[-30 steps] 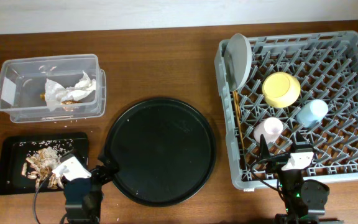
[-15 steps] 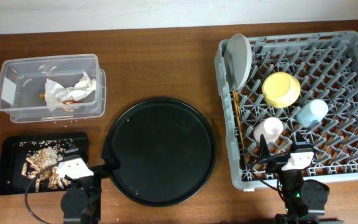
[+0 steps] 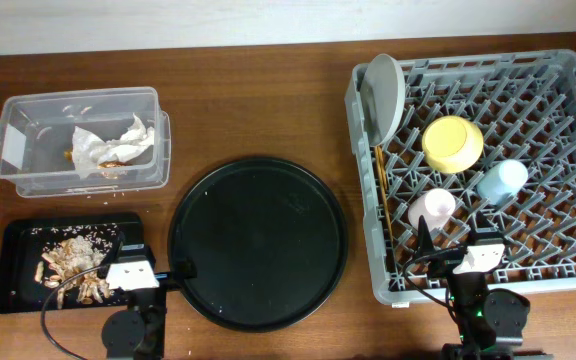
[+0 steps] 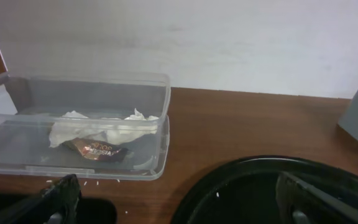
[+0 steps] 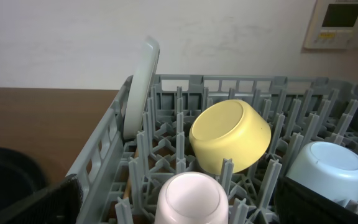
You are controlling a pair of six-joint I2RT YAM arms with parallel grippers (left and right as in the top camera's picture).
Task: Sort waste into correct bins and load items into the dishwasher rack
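Left gripper (image 4: 182, 202): fingers spread wide and holding nothing, raised at the near edge of the table (image 3: 268, 110), between the shallow black tray (image 3: 8, 272) and the round black tray (image 3: 258, 240).
Right gripper (image 5: 185, 205): fingers spread wide and empty, at the near edge of the dishwasher rack (image 3: 488, 60), just before the pink cup (image 3: 432, 209).
Plate (image 3: 385, 95): on edge in the rack's far-left corner.
Yellow bowl (image 3: 453, 143): tipped among the pegs, right of the plate.
Light-blue cup (image 3: 501, 181): among the pegs, right of the pink cup.
Chopsticks (image 3: 383, 200): lying together along the rack's left side.
Clear tub (image 3: 78, 97): at far left, holding the crumpled tissue (image 3: 113, 143) and the gold-brown wrapper (image 4: 95, 149).
Food scraps (image 3: 73, 262): heaped in the shallow black tray.
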